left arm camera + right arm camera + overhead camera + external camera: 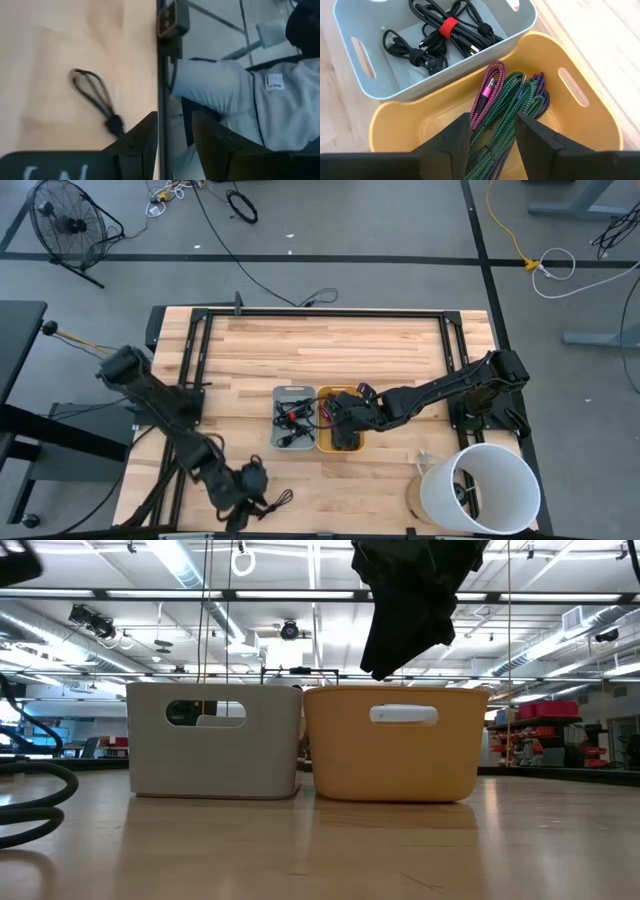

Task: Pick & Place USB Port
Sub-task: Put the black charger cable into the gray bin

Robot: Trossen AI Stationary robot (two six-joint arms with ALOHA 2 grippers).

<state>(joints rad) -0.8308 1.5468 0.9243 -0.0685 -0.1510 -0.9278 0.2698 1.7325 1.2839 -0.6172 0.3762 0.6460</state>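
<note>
A grey bin (293,417) holding black cables (440,35) stands mid-table, side by side with a yellow bin (340,438) on its right. The yellow bin holds braided green, purple and pink cables (502,105). My right gripper (492,145) hovers open above the yellow bin (395,755), fingers slanting down, with nothing between them. My left gripper (252,478) is open near the table's near edge, left of centre. A thin black cable (95,97) lies loose on the wood beside it, also seen from above (272,502). My left gripper's fingers (145,145) do not reach it.
A white cylinder (480,488) stands at the near right corner. A black frame (320,313) runs around the tabletop. Beyond the near edge a person in grey trousers (225,85) sits close to my left gripper. A black loop of cable (30,805) lies near the low camera.
</note>
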